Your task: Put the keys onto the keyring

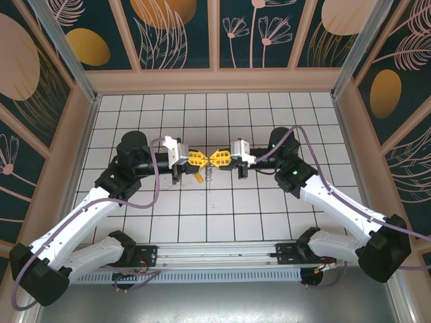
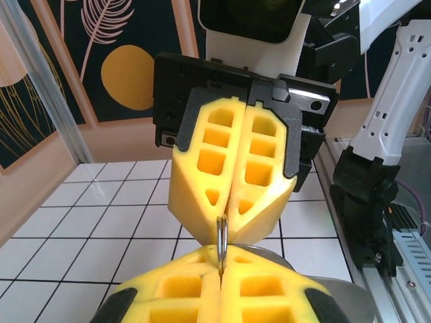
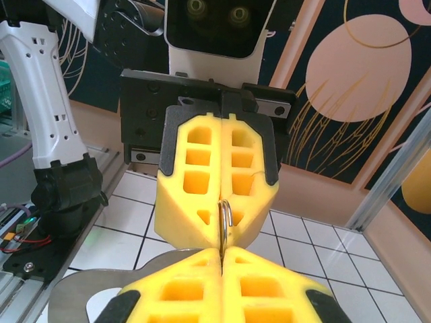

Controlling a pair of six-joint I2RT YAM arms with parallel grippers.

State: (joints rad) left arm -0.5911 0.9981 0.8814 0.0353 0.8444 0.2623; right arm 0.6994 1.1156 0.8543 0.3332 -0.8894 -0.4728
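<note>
White-tiled tabletop (image 1: 269,202) within leaf-patterned walls, left claw (image 1: 202,159) and right claw (image 1: 215,159) tip to tip above it, both clamped shut on thin metal keyring (image 2: 221,232), grey metal key (image 1: 199,178) hanging just below.

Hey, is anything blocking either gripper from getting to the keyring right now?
Nothing visible stands in the way. The left gripper and right gripper meet tip to tip, both shut. The keyring sits edge-on in the seams between their fingertips, apparently pinched by both.
</note>
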